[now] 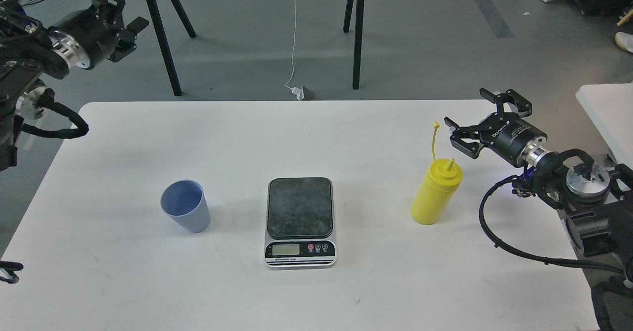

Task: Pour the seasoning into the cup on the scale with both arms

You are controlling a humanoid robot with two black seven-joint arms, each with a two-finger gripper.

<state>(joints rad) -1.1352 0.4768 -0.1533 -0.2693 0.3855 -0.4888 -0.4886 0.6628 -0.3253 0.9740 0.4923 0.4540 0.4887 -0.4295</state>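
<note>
One seasoning bottle upright, right pincer apparently spread just beyond

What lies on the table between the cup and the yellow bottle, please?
The scale stands between the cup and the bottle, its platform bare, as the head view shows.

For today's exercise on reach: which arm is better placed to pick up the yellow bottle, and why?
The right. Its open claw hangs just beside the yellow bottle, while the left claw is raised far off past the table's other end.
</note>
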